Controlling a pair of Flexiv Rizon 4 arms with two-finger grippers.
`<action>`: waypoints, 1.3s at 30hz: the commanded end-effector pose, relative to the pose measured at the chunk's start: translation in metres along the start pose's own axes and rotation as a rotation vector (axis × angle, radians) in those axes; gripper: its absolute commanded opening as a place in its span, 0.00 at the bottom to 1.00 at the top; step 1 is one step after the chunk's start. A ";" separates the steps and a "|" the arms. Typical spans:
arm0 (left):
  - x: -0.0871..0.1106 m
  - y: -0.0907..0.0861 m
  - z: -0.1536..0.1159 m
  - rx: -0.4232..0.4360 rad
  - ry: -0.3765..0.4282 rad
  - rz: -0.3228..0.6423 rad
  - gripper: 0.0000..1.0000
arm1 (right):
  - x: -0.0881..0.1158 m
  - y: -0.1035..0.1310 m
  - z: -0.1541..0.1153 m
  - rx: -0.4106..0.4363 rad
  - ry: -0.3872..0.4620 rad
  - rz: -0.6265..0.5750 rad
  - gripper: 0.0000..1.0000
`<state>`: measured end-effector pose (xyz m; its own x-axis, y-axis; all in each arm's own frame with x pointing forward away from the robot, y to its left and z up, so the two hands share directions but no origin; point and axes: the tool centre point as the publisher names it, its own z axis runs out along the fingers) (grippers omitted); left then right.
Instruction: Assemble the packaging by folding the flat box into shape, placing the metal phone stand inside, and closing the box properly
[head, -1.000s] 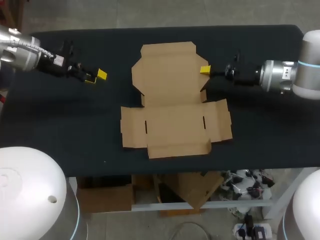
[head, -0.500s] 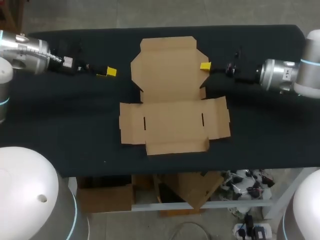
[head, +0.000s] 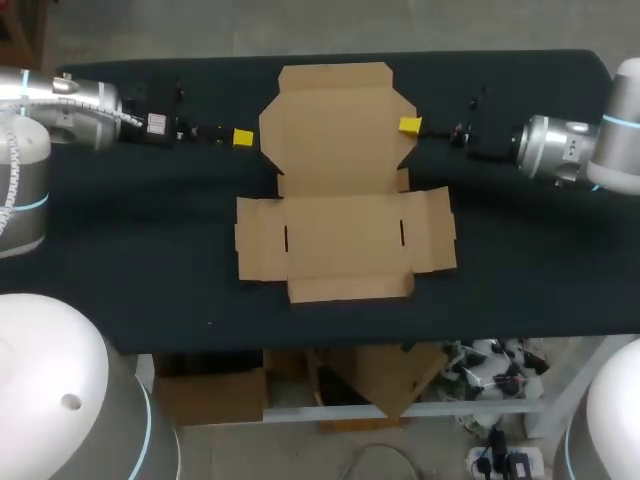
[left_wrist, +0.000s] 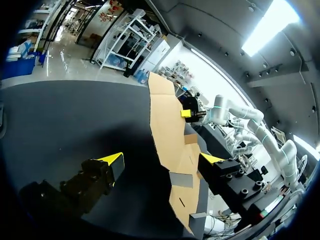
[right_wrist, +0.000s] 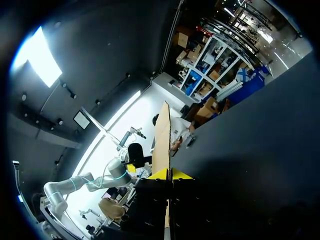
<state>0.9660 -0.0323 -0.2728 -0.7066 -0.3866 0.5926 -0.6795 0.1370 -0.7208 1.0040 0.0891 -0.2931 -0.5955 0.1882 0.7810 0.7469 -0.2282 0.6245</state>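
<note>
The box (head: 345, 235) lies flat and unfolded on the middle of the table (head: 130, 260). Its slotted base panel, with a flap at each side, is the part nearest me, and its lid panel lies beyond that. At the right edge of the lid panel the right gripper (head: 410, 125) is clamped on the box; its wrist view shows the cardboard edge running between the two yellow tips. Just off the lid panel's left edge is the left gripper (head: 242, 138), its fingers (left_wrist: 115, 161) spread apart with the box's edge ahead of them.
</note>
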 end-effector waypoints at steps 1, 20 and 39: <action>-0.005 -0.002 0.005 0.005 0.018 0.012 1.00 | -0.002 0.002 0.002 -0.003 0.017 -0.006 0.00; -0.002 -0.017 0.027 0.063 0.033 0.079 0.98 | 0.007 0.013 0.012 -0.009 0.046 -0.050 0.00; 0.009 -0.028 0.062 0.095 0.077 0.127 0.72 | 0.010 0.019 0.018 -0.019 0.083 -0.073 0.00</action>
<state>0.9876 -0.0935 -0.2675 -0.8001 -0.3046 0.5168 -0.5650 0.0929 -0.8199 1.0145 0.1043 -0.2709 -0.6676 0.1370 0.7318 0.6964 -0.2327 0.6788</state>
